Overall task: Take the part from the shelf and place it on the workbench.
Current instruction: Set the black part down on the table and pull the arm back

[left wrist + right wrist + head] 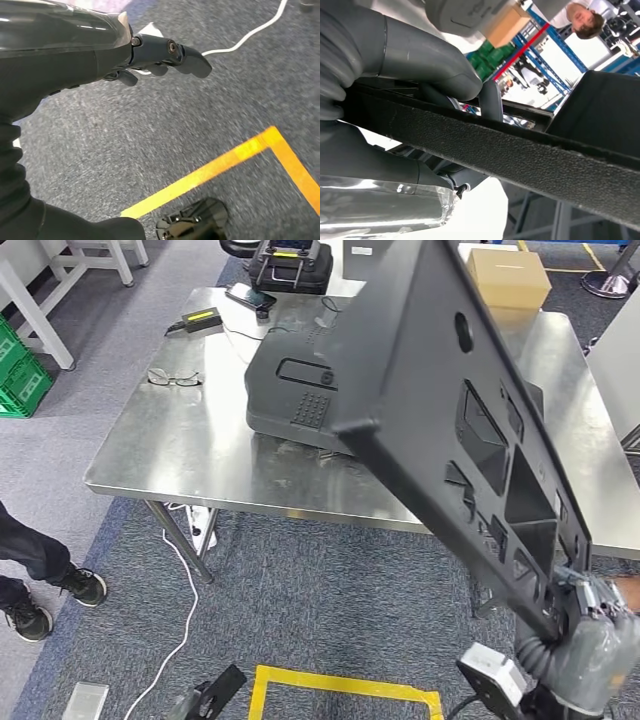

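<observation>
Head view: black part [453, 410] gripped at lower end by right hand [596, 635], tilted over workbench [189, 455] for set-down; left hand [113, 47] hung idle, fingers apart.

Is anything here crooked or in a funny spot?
Yes. The big black part hangs steeply tilted in the air, gripped at one corner by the right robot hand. A pair of glasses lies on the steel workbench.
</observation>
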